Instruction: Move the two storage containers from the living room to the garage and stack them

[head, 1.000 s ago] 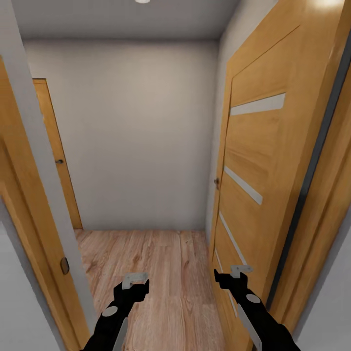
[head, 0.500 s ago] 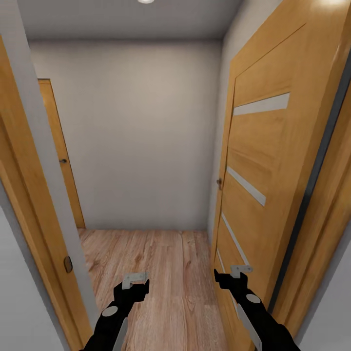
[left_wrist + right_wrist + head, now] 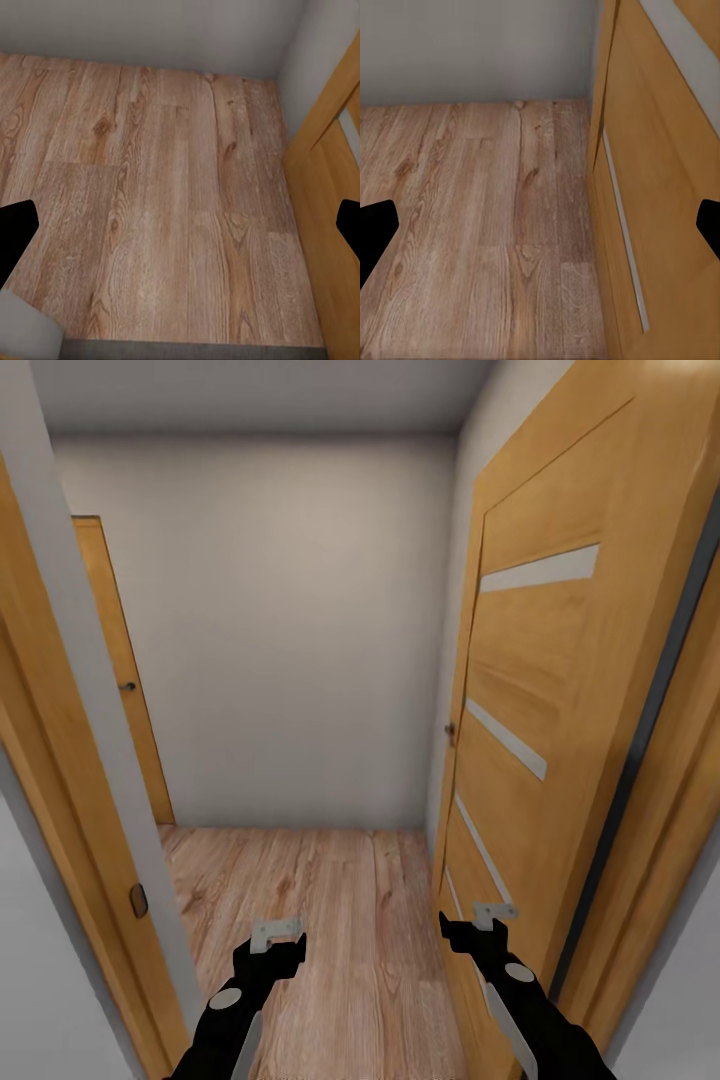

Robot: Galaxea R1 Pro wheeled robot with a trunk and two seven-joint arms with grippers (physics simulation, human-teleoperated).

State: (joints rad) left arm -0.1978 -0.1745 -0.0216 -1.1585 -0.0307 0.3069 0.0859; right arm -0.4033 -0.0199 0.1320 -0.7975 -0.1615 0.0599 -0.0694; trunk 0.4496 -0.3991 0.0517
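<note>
Both the left gripper (image 3: 277, 934) and the right gripper (image 3: 494, 913) hung spread apart and empty above the wood floor (image 3: 330, 920), the right one just beside the open door (image 3: 540, 740), with a grey wall (image 3: 290, 630) beyond it.

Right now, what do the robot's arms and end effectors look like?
Both arms are matte black with a round grey disc near each wrist and a pale grey strip along the forearm. The left end effector and right end effector have black angular fingers.
</note>
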